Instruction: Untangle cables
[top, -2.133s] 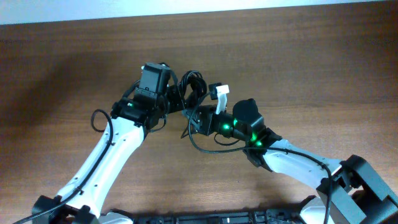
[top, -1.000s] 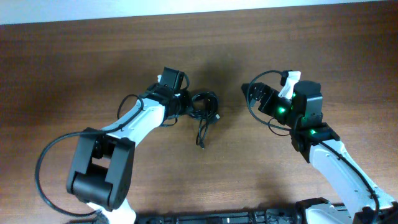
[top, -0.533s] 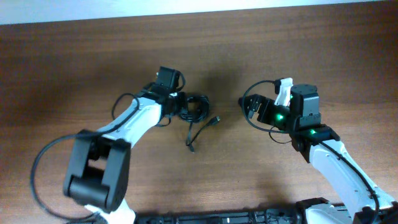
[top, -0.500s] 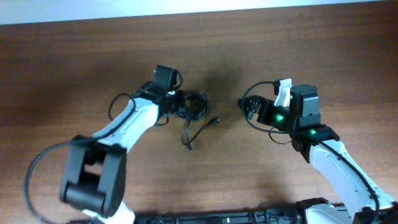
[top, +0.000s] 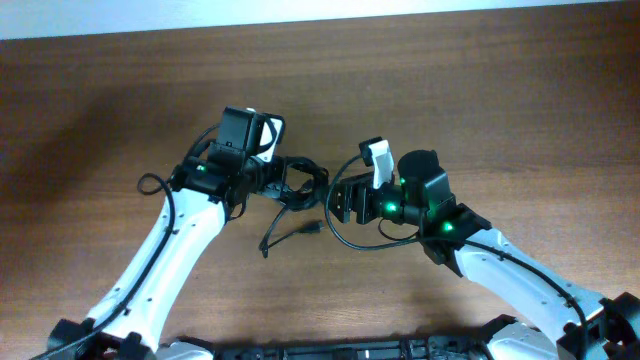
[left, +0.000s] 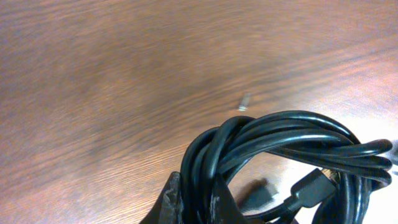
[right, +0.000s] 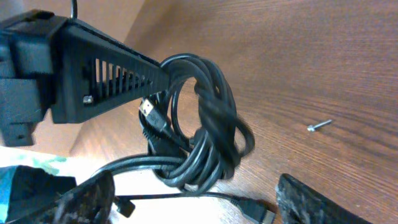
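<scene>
The cables (top: 303, 183) form one black coiled bundle at the table's middle. A loose tail (top: 272, 236) with a plug trails toward the front. My left gripper (top: 272, 180) is shut on the coil's left side. In the left wrist view its tips (left: 198, 190) pinch several strands of the cables (left: 280, 143). My right gripper (top: 338, 198) is open just right of the bundle. In the right wrist view its fingers (right: 311, 202) stand wide apart below the coil (right: 199, 137), with a thin plug-ended strand (right: 249, 208) lying between them.
A small silver screw (right: 319, 126) lies on the brown wooden table (top: 480, 90) beside the coil and also shows as the screw (left: 244, 101) beyond the bundle. The left gripper's slotted black finger (right: 106, 81) reaches into the right wrist view.
The left gripper has shut on the coil and shifted it slightly. The right gripper has swung left from open table up to the bundle, its jaws narrowing a little.
</scene>
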